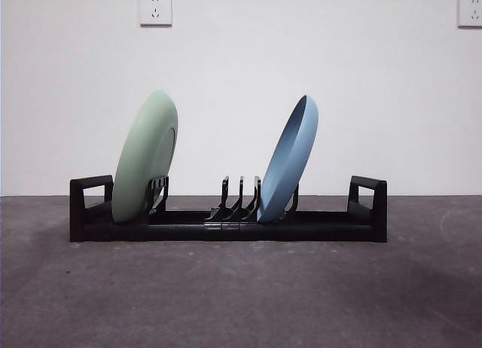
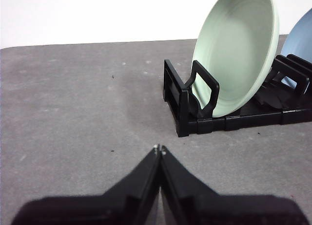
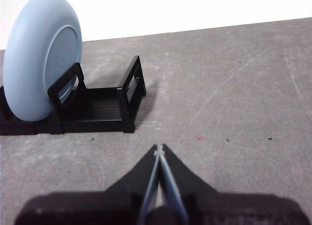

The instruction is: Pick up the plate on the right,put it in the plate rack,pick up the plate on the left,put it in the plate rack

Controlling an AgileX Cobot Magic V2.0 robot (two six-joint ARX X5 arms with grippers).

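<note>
The long black plate rack (image 1: pixel 226 226) stands across the grey table. A pale green plate (image 1: pixel 144 157) leans upright in its left end, and a blue plate (image 1: pixel 288 158) leans in the prongs right of the middle. The green plate (image 2: pixel 236 49) and the rack's left handle (image 2: pixel 183 96) show in the left wrist view, well beyond my left gripper (image 2: pixel 159 148), which is shut on nothing. My right gripper (image 3: pixel 159 147) is shut and empty too, away from the blue plate (image 3: pixel 41 52) and the rack's right handle (image 3: pixel 132 91). Neither arm shows in the front view.
Three bare prongs (image 1: pixel 241 197) stand between the two plates. The grey tabletop (image 1: pixel 241 295) spreads in front of the rack, with a white wall and two sockets (image 1: pixel 155 9) behind.
</note>
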